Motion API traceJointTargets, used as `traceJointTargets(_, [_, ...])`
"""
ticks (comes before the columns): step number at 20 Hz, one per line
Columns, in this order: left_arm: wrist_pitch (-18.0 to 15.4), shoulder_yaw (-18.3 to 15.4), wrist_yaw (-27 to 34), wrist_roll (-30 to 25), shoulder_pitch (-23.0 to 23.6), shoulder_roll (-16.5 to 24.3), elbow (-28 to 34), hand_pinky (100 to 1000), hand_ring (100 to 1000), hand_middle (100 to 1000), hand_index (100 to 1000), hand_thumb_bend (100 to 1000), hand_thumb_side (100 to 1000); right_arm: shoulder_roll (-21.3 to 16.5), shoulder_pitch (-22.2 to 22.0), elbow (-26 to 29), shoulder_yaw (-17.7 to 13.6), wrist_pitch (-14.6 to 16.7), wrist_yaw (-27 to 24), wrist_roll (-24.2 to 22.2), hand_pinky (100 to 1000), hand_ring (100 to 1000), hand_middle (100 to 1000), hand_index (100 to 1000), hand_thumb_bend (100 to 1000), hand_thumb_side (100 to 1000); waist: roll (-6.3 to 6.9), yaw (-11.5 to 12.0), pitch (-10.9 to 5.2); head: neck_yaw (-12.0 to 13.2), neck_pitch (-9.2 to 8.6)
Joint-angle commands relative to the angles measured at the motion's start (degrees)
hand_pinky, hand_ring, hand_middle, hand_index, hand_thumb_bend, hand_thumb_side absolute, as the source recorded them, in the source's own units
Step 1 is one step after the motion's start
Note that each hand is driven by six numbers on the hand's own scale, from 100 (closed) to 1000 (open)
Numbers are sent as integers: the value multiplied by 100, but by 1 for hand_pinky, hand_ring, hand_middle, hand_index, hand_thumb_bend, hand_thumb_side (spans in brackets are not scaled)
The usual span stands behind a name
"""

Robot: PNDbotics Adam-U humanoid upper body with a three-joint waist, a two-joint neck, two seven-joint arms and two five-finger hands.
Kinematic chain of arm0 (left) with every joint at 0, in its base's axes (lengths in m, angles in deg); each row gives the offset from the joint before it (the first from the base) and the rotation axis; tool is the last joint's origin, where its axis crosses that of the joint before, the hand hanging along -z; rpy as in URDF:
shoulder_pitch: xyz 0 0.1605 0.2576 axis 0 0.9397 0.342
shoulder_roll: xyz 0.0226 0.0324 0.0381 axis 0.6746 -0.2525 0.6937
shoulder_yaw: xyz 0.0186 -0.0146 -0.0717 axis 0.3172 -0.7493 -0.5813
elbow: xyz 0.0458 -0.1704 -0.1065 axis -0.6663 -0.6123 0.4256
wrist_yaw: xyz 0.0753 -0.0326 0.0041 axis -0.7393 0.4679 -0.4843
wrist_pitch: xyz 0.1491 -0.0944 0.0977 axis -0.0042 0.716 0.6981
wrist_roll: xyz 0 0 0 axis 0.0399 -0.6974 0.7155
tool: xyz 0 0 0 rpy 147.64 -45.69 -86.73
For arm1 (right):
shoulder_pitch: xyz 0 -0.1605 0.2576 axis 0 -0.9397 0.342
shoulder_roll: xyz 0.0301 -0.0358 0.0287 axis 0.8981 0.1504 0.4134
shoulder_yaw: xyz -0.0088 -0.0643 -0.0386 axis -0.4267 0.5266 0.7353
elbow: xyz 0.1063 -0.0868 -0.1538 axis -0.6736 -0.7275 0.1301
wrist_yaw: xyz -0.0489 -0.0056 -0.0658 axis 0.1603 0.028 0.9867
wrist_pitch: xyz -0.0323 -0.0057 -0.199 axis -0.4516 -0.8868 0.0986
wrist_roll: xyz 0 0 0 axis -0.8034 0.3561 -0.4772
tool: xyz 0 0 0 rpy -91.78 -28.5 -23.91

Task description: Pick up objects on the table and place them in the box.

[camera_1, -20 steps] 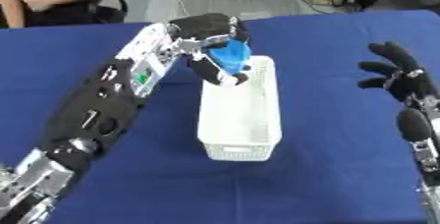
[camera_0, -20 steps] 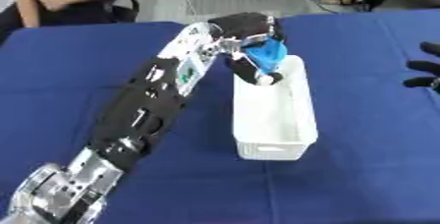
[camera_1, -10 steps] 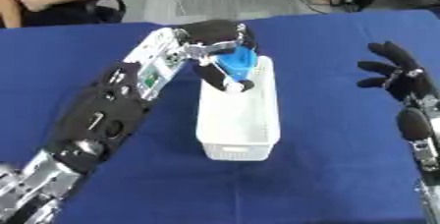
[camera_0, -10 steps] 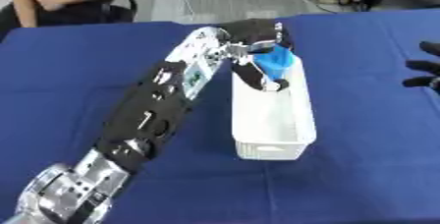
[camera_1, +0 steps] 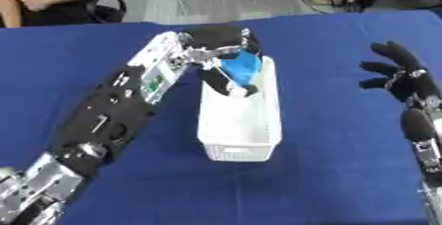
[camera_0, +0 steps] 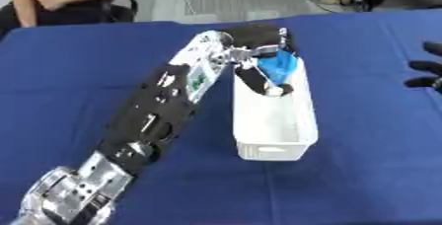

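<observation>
Left robot hand (camera_0: 259, 51) curled around blue object (camera_0: 278, 68) over white box (camera_0: 272, 115); no legible writing.

The blue object (camera_0: 280, 69) is mostly covered by the left hand (camera_0: 259, 51), so its shape can't really be made out. The right hand (camera_0: 425, 66) gets cut off at the left eye view's edge. The box (camera_0: 275, 129) far end is hidden behind the fingers.

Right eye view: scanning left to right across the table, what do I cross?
Black-and-silver left arm → white slotted plastic box, with the left robot hand holding a blue object over its far end → open right robot hand.
</observation>
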Motion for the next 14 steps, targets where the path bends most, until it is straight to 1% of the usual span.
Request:
traceJointTargets(1, [-271, 31, -103, -220, -66, 51, 105, 798, 881, 921, 968, 1000, 818, -43, 102, 90, -27, 5, -9, -14, 701, 831, 916, 1000, 567, 1000, -33, 8, -62, 47, -82])
traceJointTargets(3, [-386, -2, -206, -359, -60, 63, 108, 829, 920, 953, 979, 1000, 806, -44, 100, 90, -30, 4, -8, -10, 701, 831, 916, 1000, 567, 1000, -35, 15, -63, 41, -83])
traceJointTargets(5, [-446, -29, -291, -452, -57, 69, 109, 841, 930, 963, 985, 1000, 806, -45, 99, 91, -30, 5, -7, -9, 701, 831, 916, 1000, 567, 1000, -36, 20, -63, 41, -83])
traceJointTargets(14, [-510, -81, -388, -534, -54, 71, 96, 850, 927, 963, 987, 1000, 807, -45, 97, 88, -34, 4, -5, -4, 701, 831, 916, 1000, 567, 1000, -40, 30, -62, 46, -87])
